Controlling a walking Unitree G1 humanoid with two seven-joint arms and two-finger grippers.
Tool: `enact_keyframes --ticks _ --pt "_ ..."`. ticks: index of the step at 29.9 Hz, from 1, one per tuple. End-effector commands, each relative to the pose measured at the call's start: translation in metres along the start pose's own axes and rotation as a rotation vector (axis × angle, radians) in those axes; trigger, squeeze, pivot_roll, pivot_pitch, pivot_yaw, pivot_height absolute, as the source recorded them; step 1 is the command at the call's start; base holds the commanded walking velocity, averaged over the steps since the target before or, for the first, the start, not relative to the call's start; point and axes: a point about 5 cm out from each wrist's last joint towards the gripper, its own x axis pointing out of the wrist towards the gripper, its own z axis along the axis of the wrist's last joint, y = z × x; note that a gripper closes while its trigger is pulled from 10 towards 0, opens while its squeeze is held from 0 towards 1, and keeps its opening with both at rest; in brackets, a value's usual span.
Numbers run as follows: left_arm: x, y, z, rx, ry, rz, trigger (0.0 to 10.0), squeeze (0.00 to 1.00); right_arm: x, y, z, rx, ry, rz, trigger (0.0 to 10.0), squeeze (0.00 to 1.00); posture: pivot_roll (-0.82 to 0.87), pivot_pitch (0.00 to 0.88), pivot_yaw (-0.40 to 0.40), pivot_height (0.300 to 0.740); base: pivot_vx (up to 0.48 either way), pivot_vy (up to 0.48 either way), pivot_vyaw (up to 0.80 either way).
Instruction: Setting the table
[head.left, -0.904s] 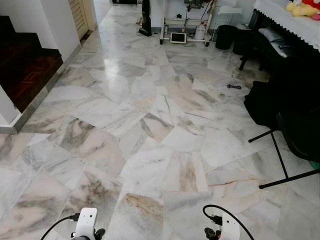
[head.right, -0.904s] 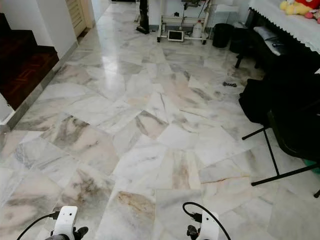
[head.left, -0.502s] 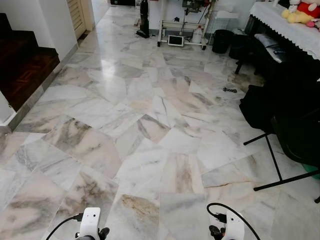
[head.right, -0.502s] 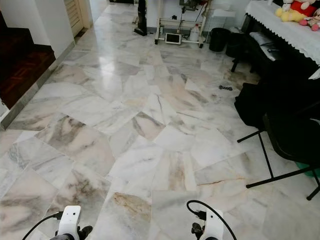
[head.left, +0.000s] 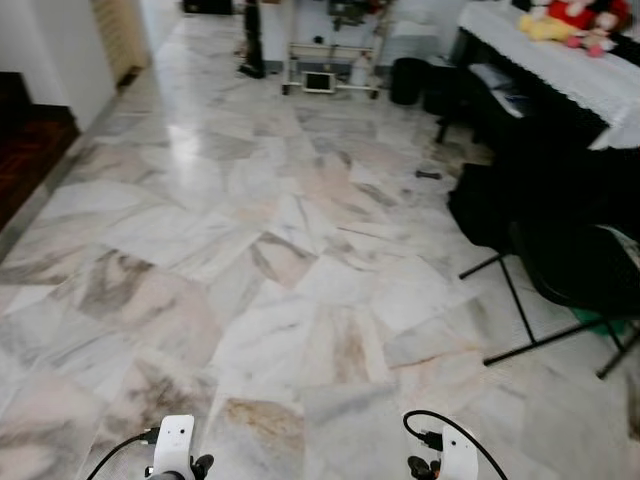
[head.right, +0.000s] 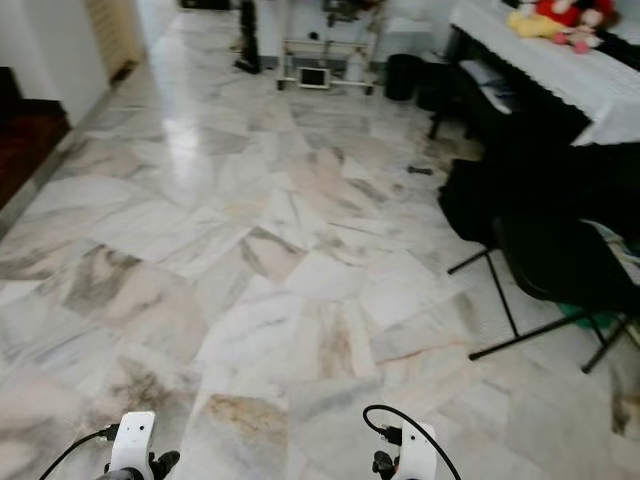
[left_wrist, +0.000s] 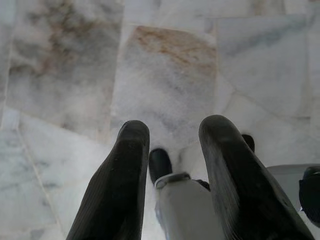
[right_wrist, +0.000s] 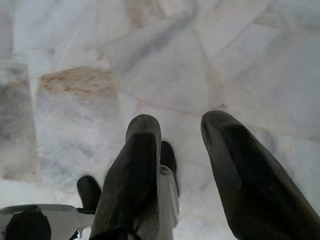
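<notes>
Crossing the marble floor (head.left: 300, 250) is my job right now, and both arms hang low in front of me with nothing in them. It's a wide room of pale veined slabs, slightly blurred in my head views, so I judge I'm mid-stride. Off to my right stands the table with the white lace cloth (head.left: 560, 70), which I take to be the one I'm setting; soft toys (head.left: 565, 15) sit at its far end and I can't make out any dishes or cutlery on it. Below and in front of it is a dark mass of furniture, and a black chair (head.left: 560, 270) has thin legs splaying onto the floor on my right. That's what to respect: I'd keep my path out in the open floor, well apart from those legs, and turn toward the table edge only once I'm past them. Far ahead there's a white wheeled stand (head.left: 320, 65) by the wall, and a small dark object (head.left: 428, 175) lies on the floor near the furniture. My left gripper (left_wrist: 172, 150) has its fingers spread and holds nothing, with bare marble showing between them; my right gripper (right_wrist: 180, 145) is likewise parted and empty.
</notes>
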Motion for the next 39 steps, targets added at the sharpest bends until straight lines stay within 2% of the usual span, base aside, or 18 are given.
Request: enact_keyframes --ticks 1,10,16,18,39 --pt "0.0002 -0.0018 -0.0002 -0.002 -0.002 -0.004 10.0 0.00 -0.0006 -0.0041 -0.0008 -0.005 0.011 -0.012 10.0 0.00 0.11 0.000 -0.081 0.740 0.000 0.000 -0.80" --pt "0.0002 -0.0009 0.0009 0.002 -0.005 -0.006 10.0 0.00 -0.0001 -0.0041 0.0021 -0.010 0.005 -0.011 10.0 0.00 0.12 0.000 -0.082 0.740 0.000 0.000 -0.80" --pt "-0.0002 0.0013 0.0011 0.058 -0.009 0.008 10.0 0.00 0.0008 -0.0002 0.0030 -0.013 0.005 -0.001 10.0 0.00 0.12 0.000 -0.080 0.740 0.000 -0.186 -0.80" --pt "-0.0003 0.0016 0.0003 0.052 -0.003 0.007 10.0 0.00 0.0009 0.0011 0.0025 -0.014 0.007 0.002 10.0 0.00 0.12 0.000 -0.078 0.740 0.000 -0.454 -0.80" --pt "-0.0001 -0.0001 0.0000 0.048 -0.002 0.000 10.0 0.00 0.0006 0.0039 -0.0022 -0.011 0.020 0.002 10.0 0.00 0.13 0.000 -0.070 0.740 0.000 0.000 -0.80"
